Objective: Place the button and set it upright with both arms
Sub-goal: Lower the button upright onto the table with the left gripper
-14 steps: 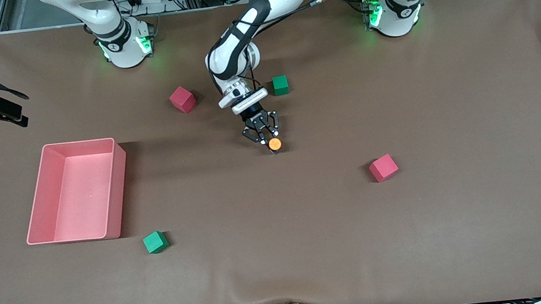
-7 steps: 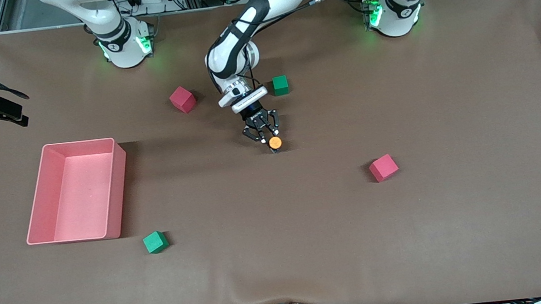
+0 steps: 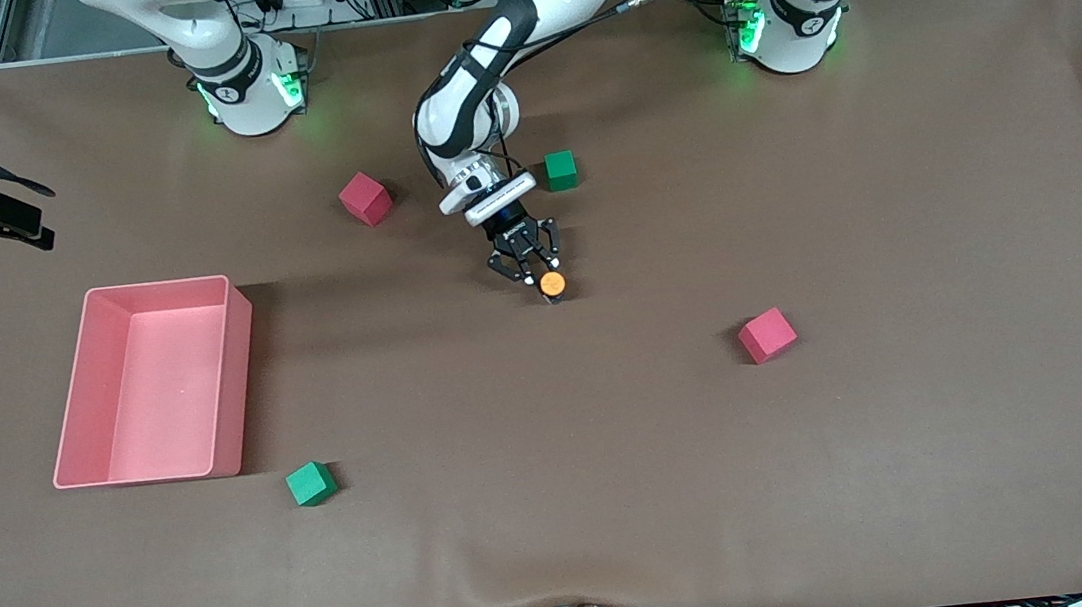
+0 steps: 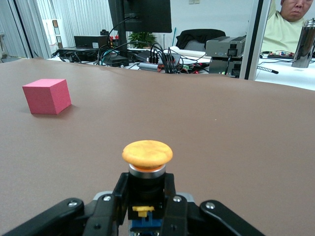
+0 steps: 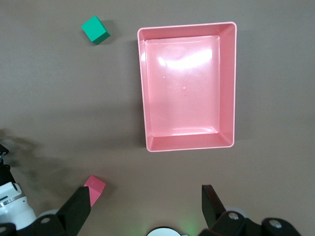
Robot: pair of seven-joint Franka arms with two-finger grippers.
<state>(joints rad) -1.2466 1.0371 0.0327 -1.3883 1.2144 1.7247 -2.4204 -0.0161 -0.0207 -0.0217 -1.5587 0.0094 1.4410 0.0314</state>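
Observation:
The button (image 3: 551, 284) has a round orange cap and a black-and-blue body. It sits near the middle of the table. My left gripper (image 3: 541, 275) is shut on its body, low over the table. In the left wrist view the button (image 4: 147, 153) stands upright, cap up, with the black fingers (image 4: 119, 194) clamped on both sides of its black body. I cannot tell whether its base touches the table. My right gripper (image 5: 147, 199) is open and empty, high over the pink tray (image 5: 142, 98). It shows at the left edge of the front view.
The pink tray (image 3: 244, 375) lies toward the right arm's end. Pink cubes (image 3: 365, 198) (image 3: 766, 334) and green cubes (image 3: 561, 170) (image 3: 311, 484) are scattered around. One green cube lies close beside the left wrist. A pink cube (image 4: 47, 96) shows in the left wrist view.
My left gripper has shifted very slightly toward the robots' bases with the button still in it. The cubes and the tray have not moved.

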